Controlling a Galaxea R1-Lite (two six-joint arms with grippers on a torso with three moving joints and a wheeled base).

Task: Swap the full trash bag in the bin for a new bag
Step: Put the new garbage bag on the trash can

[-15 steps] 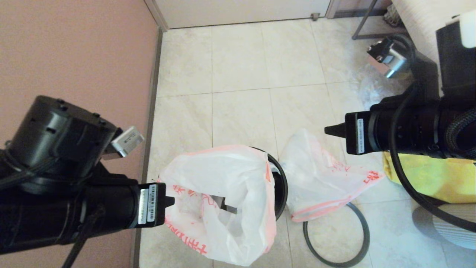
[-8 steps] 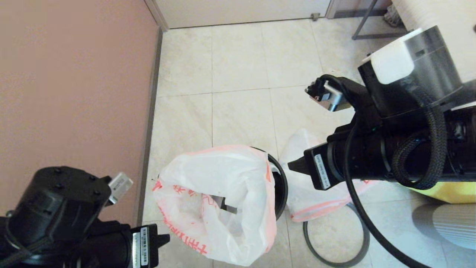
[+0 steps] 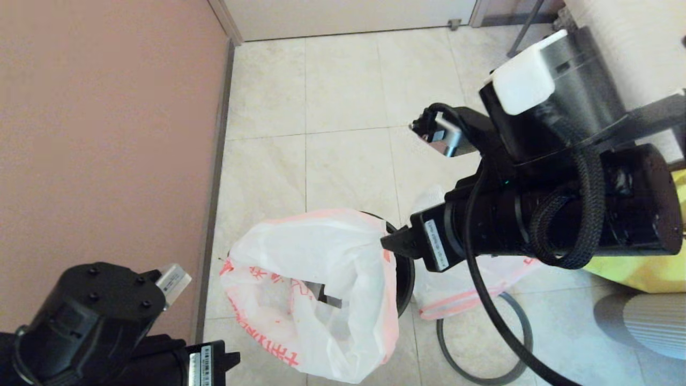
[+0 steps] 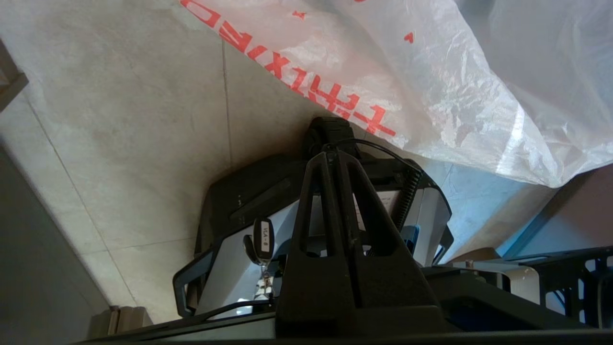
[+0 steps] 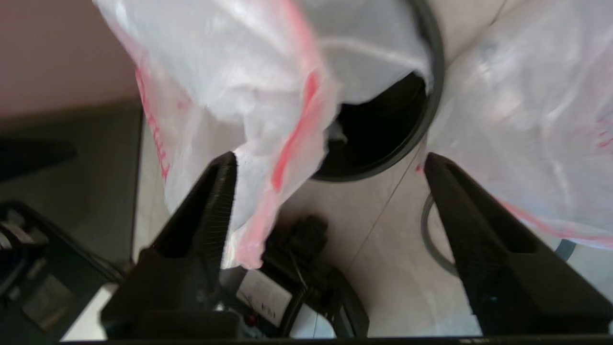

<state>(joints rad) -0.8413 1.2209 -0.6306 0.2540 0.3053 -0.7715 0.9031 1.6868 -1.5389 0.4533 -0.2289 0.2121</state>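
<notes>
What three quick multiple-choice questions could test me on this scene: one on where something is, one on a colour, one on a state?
1. Where does the loose dark hoop lie?
A. On the floor beside the bin
B. Fitted on the bin's top
C. In the left gripper

2. What colour is the print on the white bag in the bin?
A. Blue
B. Red
C. Green

3. How do the right gripper's fingers stand?
A. Pressed together
B. Clamped on the hoop
C. Spread apart

Answers: 1 A, the head view shows the hoop flat on the tiles by the bin. 2 B, red lettering and edging show on the bag. 3 C, the right wrist view shows a wide gap between the fingers.
</notes>
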